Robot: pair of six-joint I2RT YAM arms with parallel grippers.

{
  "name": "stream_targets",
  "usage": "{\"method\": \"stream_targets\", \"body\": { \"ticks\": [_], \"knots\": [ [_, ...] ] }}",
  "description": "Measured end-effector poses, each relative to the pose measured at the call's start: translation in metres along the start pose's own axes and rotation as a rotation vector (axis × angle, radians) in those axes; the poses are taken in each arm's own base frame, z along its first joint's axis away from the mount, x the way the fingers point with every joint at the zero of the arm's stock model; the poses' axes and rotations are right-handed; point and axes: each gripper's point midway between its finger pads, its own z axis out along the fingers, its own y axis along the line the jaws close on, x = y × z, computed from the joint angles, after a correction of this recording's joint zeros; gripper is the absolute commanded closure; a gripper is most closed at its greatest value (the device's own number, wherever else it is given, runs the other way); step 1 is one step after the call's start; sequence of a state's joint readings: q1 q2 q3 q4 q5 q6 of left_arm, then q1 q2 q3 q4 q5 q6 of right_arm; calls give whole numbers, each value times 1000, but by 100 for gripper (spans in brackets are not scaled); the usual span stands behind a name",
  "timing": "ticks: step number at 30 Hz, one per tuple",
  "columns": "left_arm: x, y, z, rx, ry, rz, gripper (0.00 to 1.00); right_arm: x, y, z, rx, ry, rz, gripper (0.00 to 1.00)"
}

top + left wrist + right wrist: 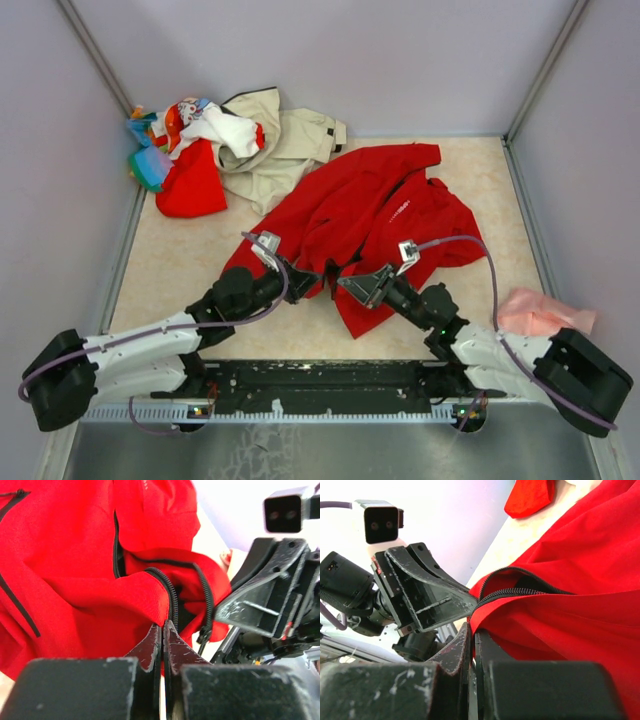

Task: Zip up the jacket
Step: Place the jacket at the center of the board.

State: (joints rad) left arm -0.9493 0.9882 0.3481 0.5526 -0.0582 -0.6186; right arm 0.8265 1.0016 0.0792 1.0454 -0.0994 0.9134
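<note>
The red jacket (370, 215) lies spread in the middle of the table, its front open and its small white logo facing up. Both grippers meet at its near hem. My left gripper (305, 281) is shut, pinching the red edge beside the black zipper teeth (173, 597). In the left wrist view its tips (163, 626) close on the jacket (75, 570), and a black zipper pull (204, 635) hangs just to the right. My right gripper (349, 284) is shut too; its tips (472, 628) clamp the other front edge of the jacket (580, 580), under the curving zipper teeth (520, 594).
A beige jacket (290, 140) and a pile of mixed clothes (190, 130) with a small red garment (192, 190) lie at the back left. A pink cloth (540, 312) lies at the right, near the right arm. Walls enclose the table on three sides.
</note>
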Motion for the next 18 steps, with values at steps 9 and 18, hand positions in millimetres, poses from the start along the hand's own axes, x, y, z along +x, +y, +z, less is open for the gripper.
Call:
{"method": "stream_targets", "body": {
  "ticks": [9,18],
  "knots": [
    [46,27,-6,-102,190,15,100,6,-13,-9,72,38,-41,100],
    [82,45,-21,-160,331,-10,64,22,-31,-18,150,107,-51,100]
  ]
}}
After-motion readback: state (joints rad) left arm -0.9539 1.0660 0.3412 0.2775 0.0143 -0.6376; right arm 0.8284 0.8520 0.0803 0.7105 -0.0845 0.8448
